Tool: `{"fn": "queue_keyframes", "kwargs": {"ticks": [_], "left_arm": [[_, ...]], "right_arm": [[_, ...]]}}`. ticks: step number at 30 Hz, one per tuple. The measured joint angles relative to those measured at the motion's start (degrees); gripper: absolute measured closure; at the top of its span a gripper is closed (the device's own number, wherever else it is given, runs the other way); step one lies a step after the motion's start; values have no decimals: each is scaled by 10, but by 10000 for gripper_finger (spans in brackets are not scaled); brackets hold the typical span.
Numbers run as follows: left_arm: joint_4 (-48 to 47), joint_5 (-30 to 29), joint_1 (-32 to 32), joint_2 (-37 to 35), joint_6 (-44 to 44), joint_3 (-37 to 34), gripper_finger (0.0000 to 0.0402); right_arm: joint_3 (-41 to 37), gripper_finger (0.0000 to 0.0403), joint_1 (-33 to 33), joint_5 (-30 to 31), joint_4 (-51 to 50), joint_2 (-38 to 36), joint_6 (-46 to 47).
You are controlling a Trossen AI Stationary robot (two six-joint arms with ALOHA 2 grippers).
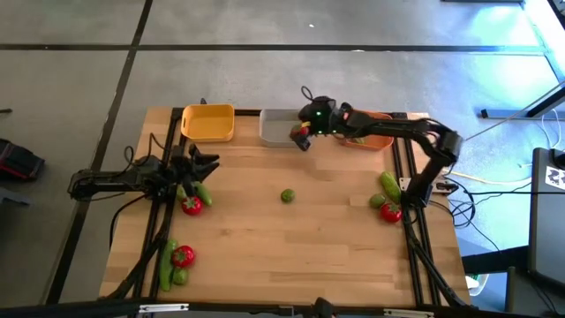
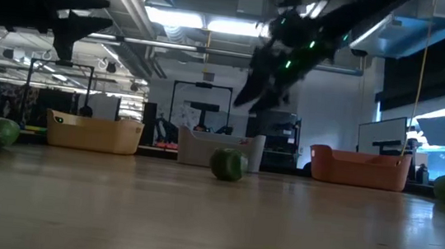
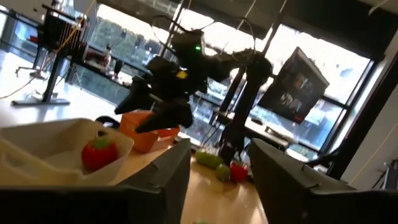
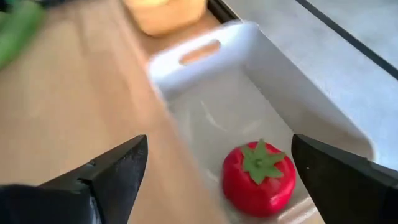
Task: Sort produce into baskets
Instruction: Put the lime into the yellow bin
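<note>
We see the right claw (image 1: 306, 134) hanging over the grey basket (image 1: 275, 126) at the far edge of the desk (image 1: 291, 238), its two fingers spread wide with nothing between them. Directly below the gap between those fingers a red tomato (image 4: 259, 178) with a green top lies inside the grey basket, apart from both fingers. Just beside this claw, on the side of its own arm, stands the orange basket (image 1: 375, 140); on the other side, past the grey basket, stands the yellow basket (image 1: 208, 123).

The left claw (image 1: 196, 164) hovers above the desk near its left edge, well apart from the right claw. Its fingers (image 3: 158, 180) stand parted and we see nothing between them. Just beneath and beside it lie a green cucumber (image 1: 203, 192) and a second tomato (image 1: 192, 206). Closer to the near edge on that same side lie another cucumber (image 1: 166, 261), a third tomato (image 1: 183, 256) and a lime (image 1: 180, 276).

Between the two claws, out on the bare middle of the desk, a lime (image 1: 288, 195) sits alone. Near the base of the right arm, well behind its claw, we find a cucumber (image 1: 389, 184), a lime (image 1: 377, 200) and a tomato (image 1: 390, 212) clustered together.
</note>
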Motion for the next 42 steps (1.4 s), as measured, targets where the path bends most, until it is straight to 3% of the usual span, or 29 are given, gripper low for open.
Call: {"fn": "queue_keyframes", "kwargs": {"ticks": [7,16,22,30,42], "left_arm": [[63,0,1,41,19,0,192],[110,21,-7,183,22,48,178],[112,21,-36,324,64,142,178],[110,28,-75,526,106,261,178],[31,30,-86,750,95,411,178]], "right_arm": [[-12,17,84,65,-102,-137,-19],[-99,17,230,110,-126,-253,25],[-144,17,315,138,-127,-266,71],[-151,17,382,123,-167,-266,135],[-151,17,417,123,-185,-266,151]]}}
